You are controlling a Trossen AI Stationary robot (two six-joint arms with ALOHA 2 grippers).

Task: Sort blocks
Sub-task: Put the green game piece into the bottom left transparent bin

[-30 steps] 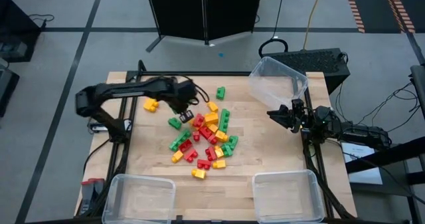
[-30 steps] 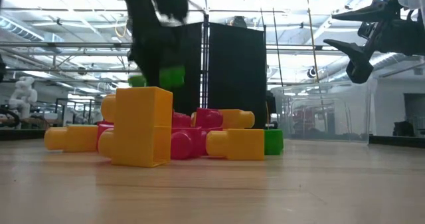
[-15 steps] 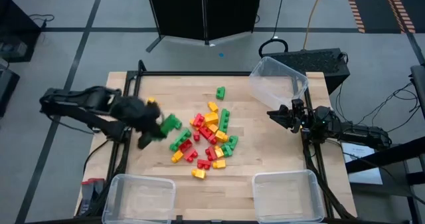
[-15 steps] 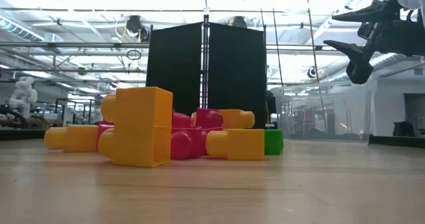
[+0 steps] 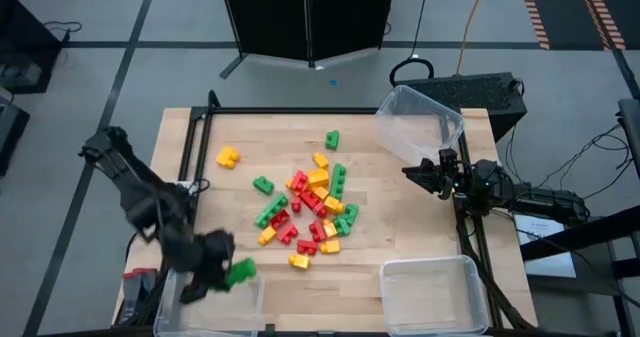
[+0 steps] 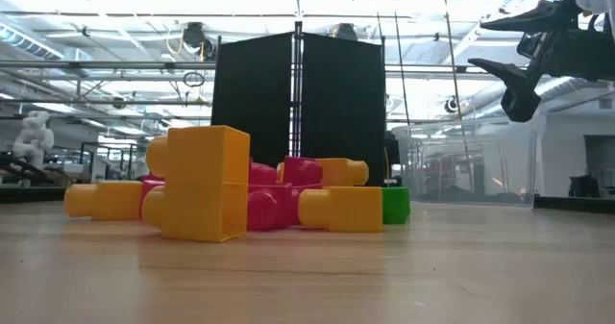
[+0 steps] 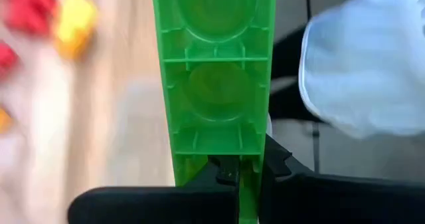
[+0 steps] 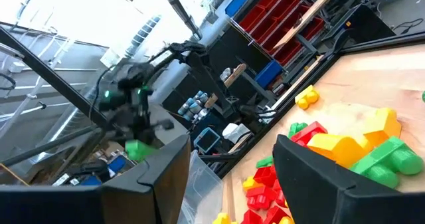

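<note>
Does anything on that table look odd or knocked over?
Yes: the clear bin at the far right corner sits tilted, overhanging the table edge, unlike the two bins squared along the near edge.

The table (image 5: 420, 192) is evenly lit from above, with only short, soft shadows cast. Strong glare from ceiling lights is seen in the low view. The left gripper (image 5: 212, 274) and its green block (image 5: 240, 271) are smeared by motion blur; the wrist-view background is defocused.
</note>
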